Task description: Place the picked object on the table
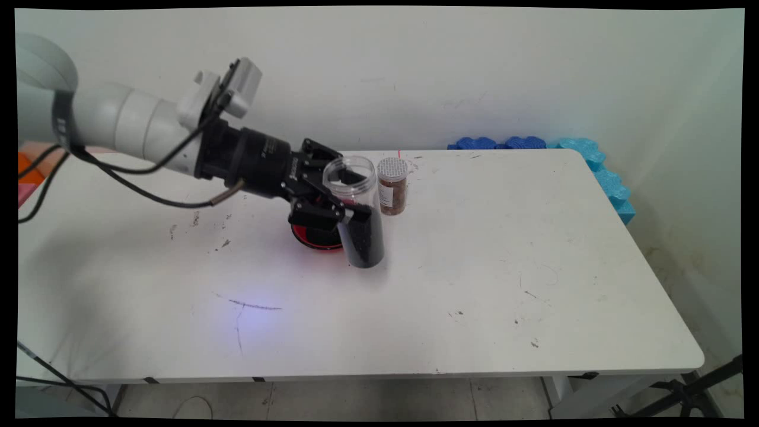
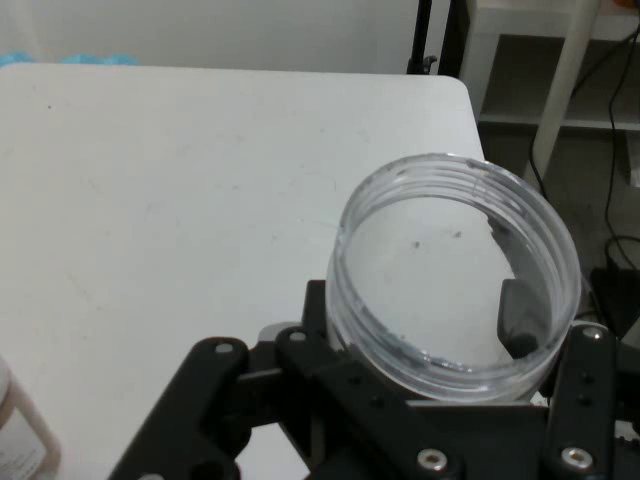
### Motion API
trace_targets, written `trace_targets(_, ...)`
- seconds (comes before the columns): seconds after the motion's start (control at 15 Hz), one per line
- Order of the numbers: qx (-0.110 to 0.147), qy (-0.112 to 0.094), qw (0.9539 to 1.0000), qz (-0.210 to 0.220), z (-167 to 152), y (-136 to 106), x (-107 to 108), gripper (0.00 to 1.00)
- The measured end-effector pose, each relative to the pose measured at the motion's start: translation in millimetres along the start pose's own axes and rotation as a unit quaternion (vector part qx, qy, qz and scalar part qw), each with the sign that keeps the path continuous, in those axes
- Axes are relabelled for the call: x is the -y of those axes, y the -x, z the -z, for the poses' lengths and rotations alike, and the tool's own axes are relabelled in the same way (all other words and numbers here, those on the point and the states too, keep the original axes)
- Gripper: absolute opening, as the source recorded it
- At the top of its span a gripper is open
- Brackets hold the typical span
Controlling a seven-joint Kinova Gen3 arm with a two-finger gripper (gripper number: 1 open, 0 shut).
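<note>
My gripper (image 1: 348, 209) is shut on a clear plastic jar (image 1: 359, 216) with no lid, about mid-table. The jar's lower half is filled with dark grains, and it leans slightly, its base held well above the white table (image 1: 504, 267). In the hand view the jar's open rim (image 2: 440, 165) sits between my fingers (image 2: 590, 400). A red bowl sits on the table under my gripper. Just right of the clear jar stands a small spice jar (image 1: 392, 187) with a perforated silver cap and brown contents; its labelled side (image 2: 15, 430) shows at the lower left of the hand view.
Blue foam pieces (image 1: 584, 155) line the table's back right corner against the wall. An orange object (image 1: 28, 171) shows at the far left behind the arm. Black cables (image 1: 118, 178) hang from the arm. Stand legs (image 1: 688, 391) are on the floor at lower right.
</note>
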Motion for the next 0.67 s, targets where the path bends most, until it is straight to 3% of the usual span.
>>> trace_targets(0.67, 0.015, -0.001, 0.9999, 0.008, -30, 50, -1, 0.00)
